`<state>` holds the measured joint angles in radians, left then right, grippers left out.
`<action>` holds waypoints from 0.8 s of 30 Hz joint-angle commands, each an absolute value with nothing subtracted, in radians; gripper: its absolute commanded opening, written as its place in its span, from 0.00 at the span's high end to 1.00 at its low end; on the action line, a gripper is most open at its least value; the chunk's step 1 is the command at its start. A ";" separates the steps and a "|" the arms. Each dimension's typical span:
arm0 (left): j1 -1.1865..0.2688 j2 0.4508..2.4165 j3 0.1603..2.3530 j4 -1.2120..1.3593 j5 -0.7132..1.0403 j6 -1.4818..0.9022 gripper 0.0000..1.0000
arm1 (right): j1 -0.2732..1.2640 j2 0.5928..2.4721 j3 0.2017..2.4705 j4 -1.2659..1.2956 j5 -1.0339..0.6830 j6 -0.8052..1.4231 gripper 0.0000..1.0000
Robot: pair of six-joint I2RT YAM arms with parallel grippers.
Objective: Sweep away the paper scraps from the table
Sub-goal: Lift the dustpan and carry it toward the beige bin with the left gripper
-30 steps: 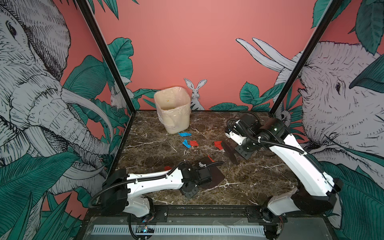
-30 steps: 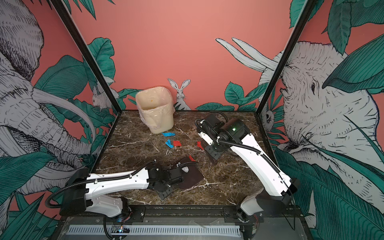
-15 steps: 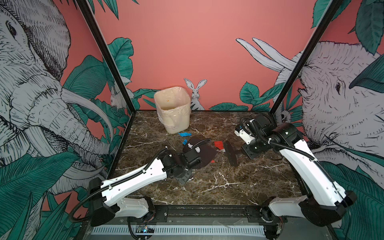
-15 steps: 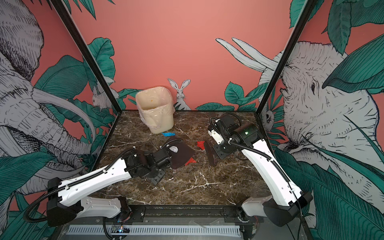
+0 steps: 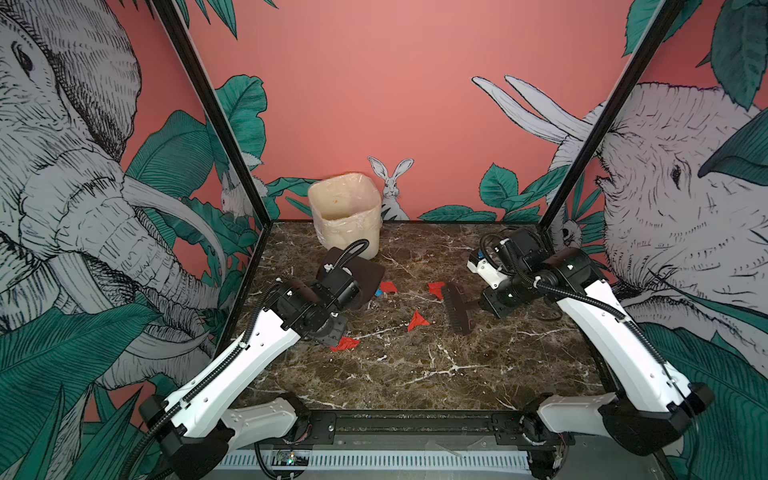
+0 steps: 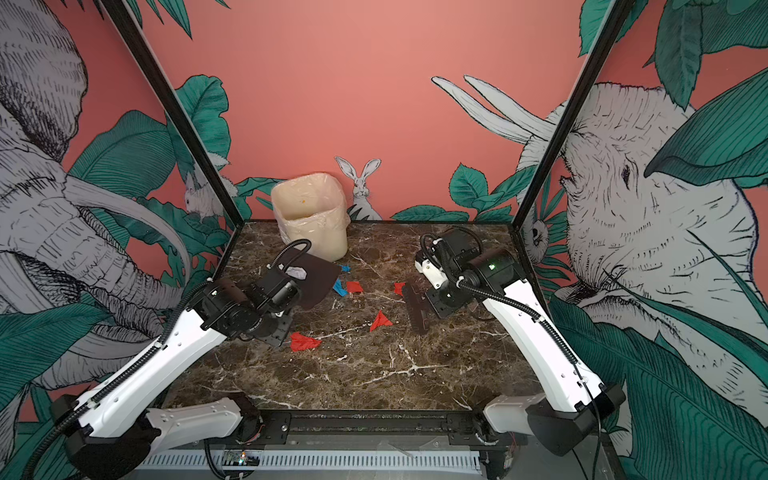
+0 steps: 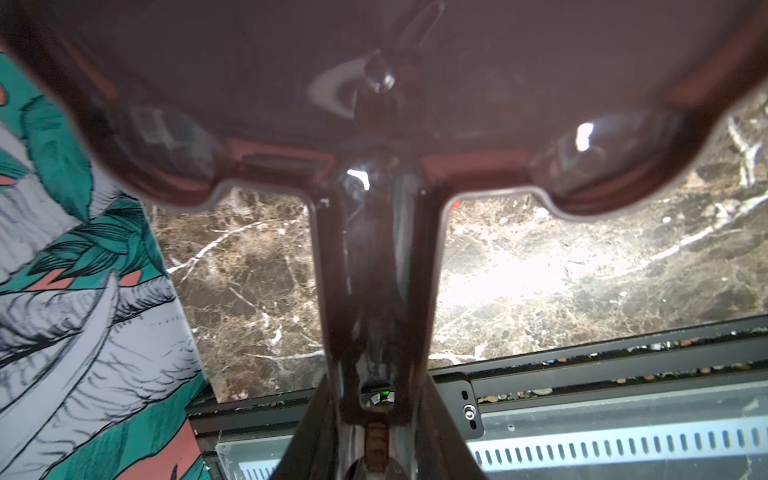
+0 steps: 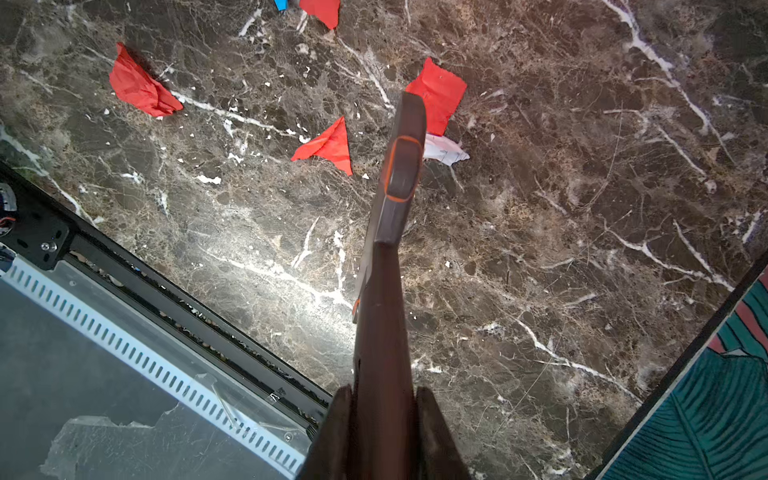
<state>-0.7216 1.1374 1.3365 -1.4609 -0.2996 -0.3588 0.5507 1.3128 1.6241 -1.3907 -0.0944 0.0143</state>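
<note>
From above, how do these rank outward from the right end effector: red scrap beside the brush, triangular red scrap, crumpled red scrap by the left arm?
From the right end effector:
1. Red scrap, beside the brush.
2. Triangular red scrap, mid-table.
3. Crumpled red scrap, by the left arm.

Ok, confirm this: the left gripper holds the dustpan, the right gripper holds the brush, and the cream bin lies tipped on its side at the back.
One thing is wrong: both top views show the cream bin standing upright, mouth up, at the back. The left gripper does hold the dustpan, the right gripper the brush.
</note>
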 commanded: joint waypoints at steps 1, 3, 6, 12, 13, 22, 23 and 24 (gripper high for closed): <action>-0.640 1.113 1.400 -1.528 -0.357 -0.331 1.00 | 0.537 1.282 1.629 -1.356 -0.123 -0.007 1.00; -0.593 1.108 1.420 -1.522 -0.362 -0.310 1.00 | 0.532 1.283 1.631 -1.356 -0.132 -0.012 1.00; -0.514 1.120 1.452 -1.507 -0.343 -0.268 1.00 | 0.528 1.281 1.633 -1.359 -0.142 -0.020 1.00; -0.333 1.187 1.539 -1.449 -0.302 -0.166 1.00 | 0.520 1.269 1.616 -1.352 -0.163 -0.029 1.00; -0.304 1.200 1.551 -1.432 -0.293 -0.154 1.00 | 0.519 1.269 1.615 -1.352 -0.168 -0.031 1.00; -0.105 1.353 1.725 -1.356 -0.221 -0.053 1.00 | 0.503 1.256 1.611 -1.376 -0.188 -0.054 1.00; -0.091 1.368 1.749 -1.355 -0.218 -0.045 1.00 | 0.502 1.255 1.608 -1.375 -0.193 -0.055 1.00; -0.080 1.385 1.774 -1.355 -0.222 -0.034 1.00 | 0.500 1.255 1.606 -1.374 -0.197 -0.057 1.00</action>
